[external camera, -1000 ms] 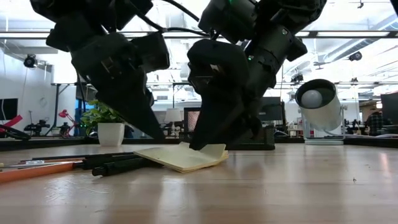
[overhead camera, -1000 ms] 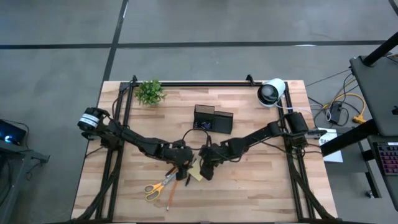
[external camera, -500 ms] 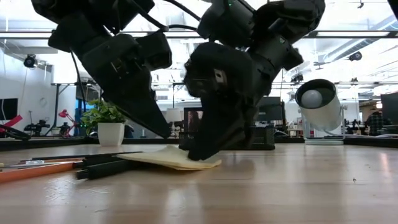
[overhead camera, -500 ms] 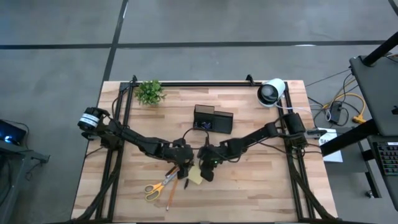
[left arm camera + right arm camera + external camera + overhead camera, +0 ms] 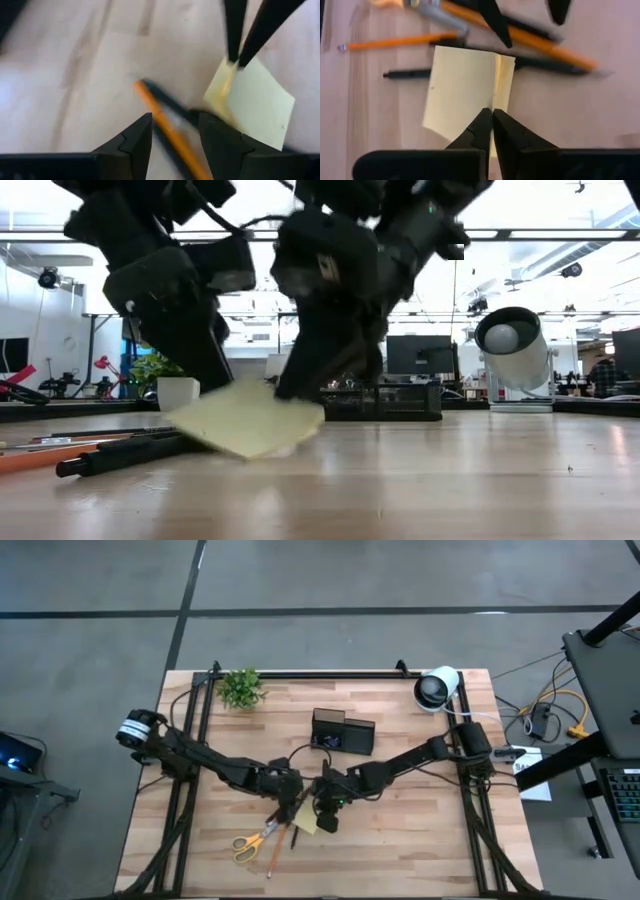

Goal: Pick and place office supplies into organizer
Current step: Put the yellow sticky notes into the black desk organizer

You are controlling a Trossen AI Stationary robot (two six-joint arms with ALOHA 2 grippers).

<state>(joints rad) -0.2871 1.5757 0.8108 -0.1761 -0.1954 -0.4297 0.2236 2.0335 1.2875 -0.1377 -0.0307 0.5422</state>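
Where right gripper (image 5: pixel 491 116) pinches sticky pad (image 5: pixel 462 92) (tilted), pens' (image 5: pixel 410 74) lengths hide.

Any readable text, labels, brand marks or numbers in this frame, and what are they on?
None can be read.
Sticky-note pad, pinched in the right tool: its visible face is blank.
Pencils and pens: no legible print.
Organizer and white-and-black roll: no markings visible.

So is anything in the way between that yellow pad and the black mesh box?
Yes, the robot's own arms are. The right gripper has pinched the sticky-note pad, and the grippers and a black cable loop lie between it and the organizer. The left gripper hovers open beside the pad.
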